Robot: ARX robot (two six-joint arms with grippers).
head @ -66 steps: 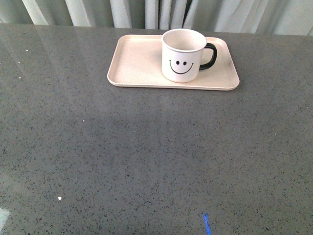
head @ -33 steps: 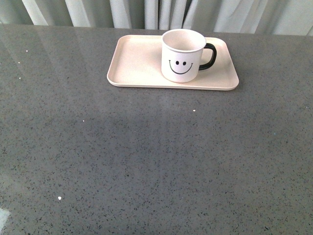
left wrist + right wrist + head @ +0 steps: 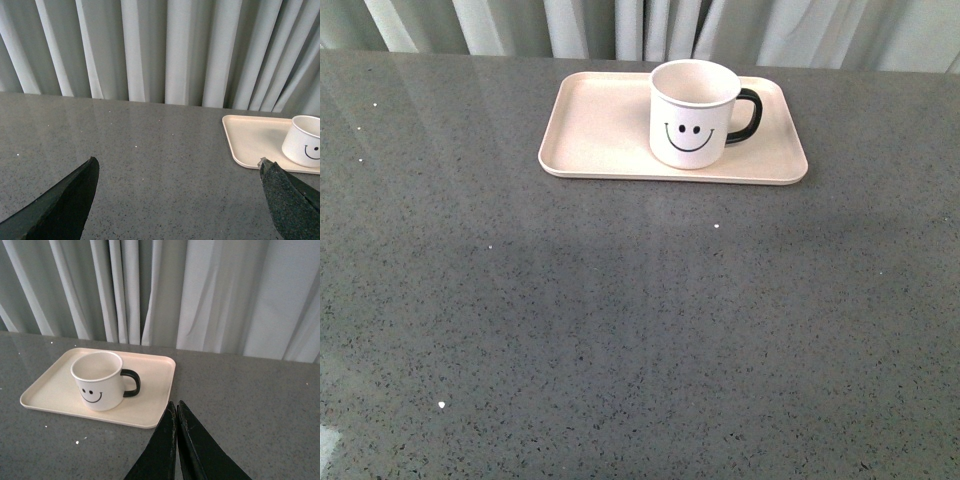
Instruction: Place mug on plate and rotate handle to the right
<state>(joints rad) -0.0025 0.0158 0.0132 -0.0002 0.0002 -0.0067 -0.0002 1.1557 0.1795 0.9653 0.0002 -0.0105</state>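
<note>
The white cylindrical mug [image 3: 694,113] with a black smiley face and a cream inside stands upright on the pale pink rectangular plate [image 3: 600,125], a flat tray with rounded corners and a low raised rim. The mug sits right of the plate's middle, near its front rim, with its face turned toward the robot. Its glossy black loop handle [image 3: 747,115] sticks out to the right, over the plate's right end.

The plate lies on a grey speckled stone table [image 3: 620,330], toward the table's far edge, just in front of pale pleated curtains [image 3: 620,25].

Neither arm shows in the front view. In the right wrist view, the right gripper [image 3: 176,412] has its two dark fingers pressed together with nothing between them, just off the plate's near right corner and apart from the mug [image 3: 97,380]. In the left wrist view, the left gripper [image 3: 177,187] has its fingers spread wide apart over bare table, well left of the plate [image 3: 250,142]; its height above the table is hard to judge.
</note>
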